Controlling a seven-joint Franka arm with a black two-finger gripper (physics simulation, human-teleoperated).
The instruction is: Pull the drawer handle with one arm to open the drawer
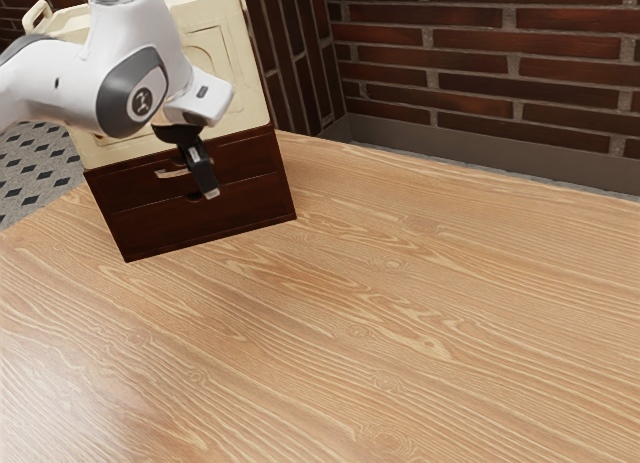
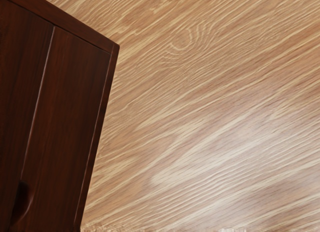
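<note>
Brick wall (image 1: 480, 65) beyond table (image 1: 400, 313) and cabinet (image 1: 190, 225).

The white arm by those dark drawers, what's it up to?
A robot arm has come to open a drawer of the dark cabinet. Its gripper hangs in front of the upper drawer, close to the pale handle; whether they touch, I can't tell. That drawer looks closed, so the pull doesn't seem to have opened anything yet.
</note>
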